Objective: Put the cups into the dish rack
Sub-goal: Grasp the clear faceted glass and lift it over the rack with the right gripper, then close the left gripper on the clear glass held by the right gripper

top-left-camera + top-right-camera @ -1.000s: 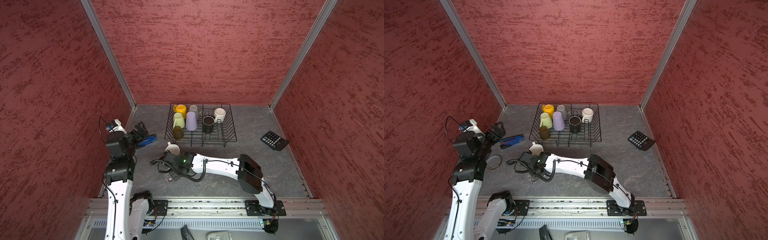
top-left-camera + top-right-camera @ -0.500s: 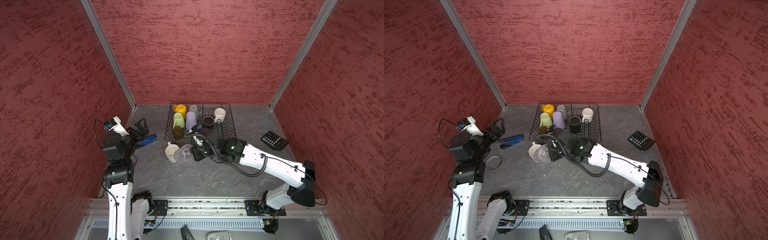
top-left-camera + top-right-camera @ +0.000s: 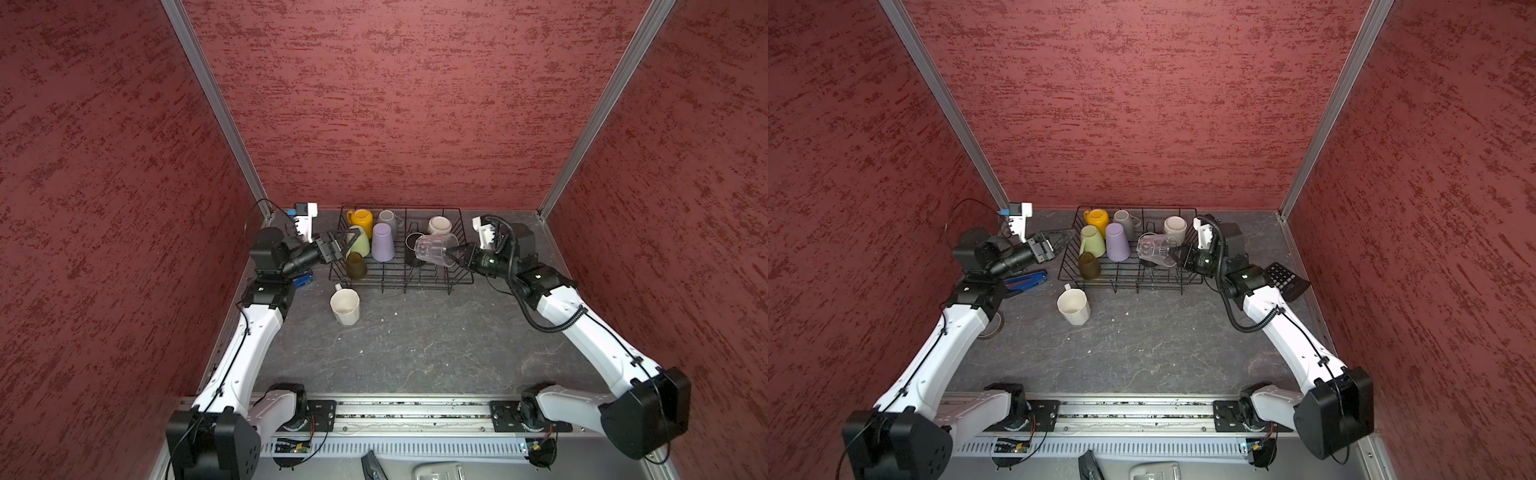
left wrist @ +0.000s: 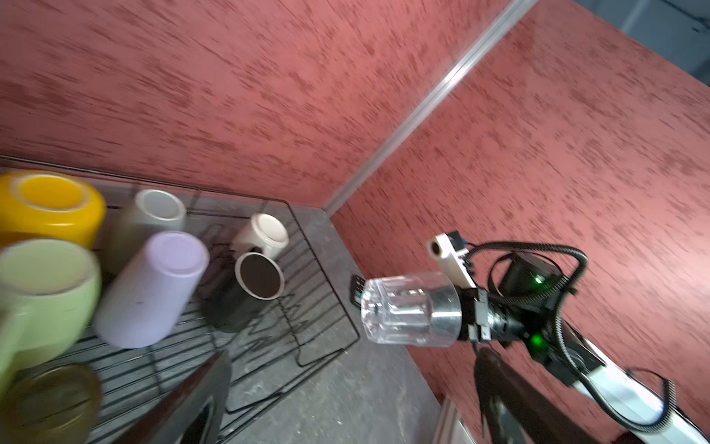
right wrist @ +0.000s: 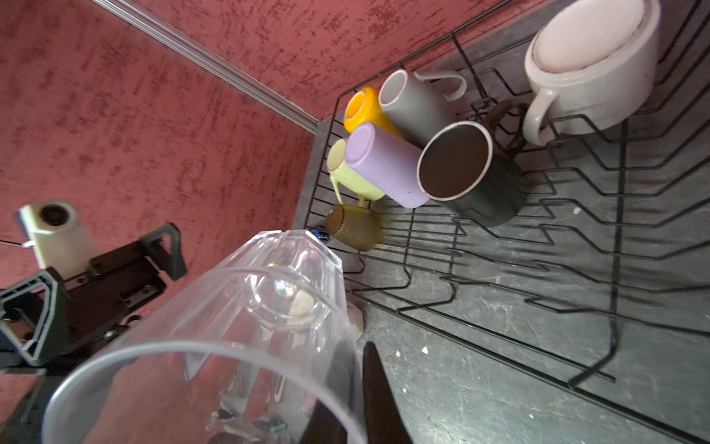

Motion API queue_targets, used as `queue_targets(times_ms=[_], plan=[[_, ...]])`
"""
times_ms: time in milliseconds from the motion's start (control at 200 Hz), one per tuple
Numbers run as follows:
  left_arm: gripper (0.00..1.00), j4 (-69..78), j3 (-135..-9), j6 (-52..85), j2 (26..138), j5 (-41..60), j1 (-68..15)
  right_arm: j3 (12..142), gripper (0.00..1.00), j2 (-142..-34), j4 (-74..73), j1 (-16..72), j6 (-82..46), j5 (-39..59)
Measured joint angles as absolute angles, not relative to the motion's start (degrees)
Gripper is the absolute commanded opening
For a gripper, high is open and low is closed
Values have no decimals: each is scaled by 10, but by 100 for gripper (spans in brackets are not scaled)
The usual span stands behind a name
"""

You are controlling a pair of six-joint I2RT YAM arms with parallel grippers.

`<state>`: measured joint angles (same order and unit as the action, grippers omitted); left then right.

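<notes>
While its rim is pinched by the closed right gripper (image 3: pixel 454 252), the clear glass (image 3: pixel 434 249) is held on its side above the dish rack (image 3: pixel 395 275), toward 3 o'clock. The black mug (image 3: pixel 409 245) behind it is half hidden. A white mug (image 3: pixel 345 305) is seen on the table (image 3: pixel 415 345) at the rack's 7 o'clock. The left gripper (image 3: pixel 1064 242) is spread wide, empty; the calculator (image 3: pixel 1285 280) is partly covered.

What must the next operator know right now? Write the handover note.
Left pincer: open, empty, beside the dish rack.
Right pincer: shut on the rim of the clear glass, held sideways in the air at the rack's right side.
In rack: yellow mug, grey mug, pale green mug, lilac tumbler, olive-brown glass, black mug, white mug.
To do: place the clear glass; load the white faceted mug, upright on the table before the rack.
</notes>
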<state>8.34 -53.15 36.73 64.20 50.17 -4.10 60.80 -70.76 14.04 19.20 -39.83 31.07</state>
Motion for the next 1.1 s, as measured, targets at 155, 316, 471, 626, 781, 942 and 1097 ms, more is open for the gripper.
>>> queue_targets(times_ms=[155, 316, 471, 626, 781, 942, 1097], plan=[[98, 156, -548, 402, 727, 543, -100, 607, 0, -710, 65, 181, -422, 390], [98, 249, -565, 446, 794, 578, -146, 603, 0, -718, -9, 182, -447, 453], [99, 349, -579, 496, 830, 605, -171, 579, 0, -721, -63, 182, -474, 491], [99, 419, -594, 528, 848, 628, -193, 567, 0, -724, -91, 182, -492, 512], [99, 452, -613, 539, 864, 649, -219, 564, 0, -725, -121, 182, -505, 525], [99, 464, -624, 545, 887, 668, -239, 558, 0, -726, -148, 182, -519, 533], [98, 466, -631, 548, 905, 682, -256, 549, 0, -732, -166, 183, -531, 540]])
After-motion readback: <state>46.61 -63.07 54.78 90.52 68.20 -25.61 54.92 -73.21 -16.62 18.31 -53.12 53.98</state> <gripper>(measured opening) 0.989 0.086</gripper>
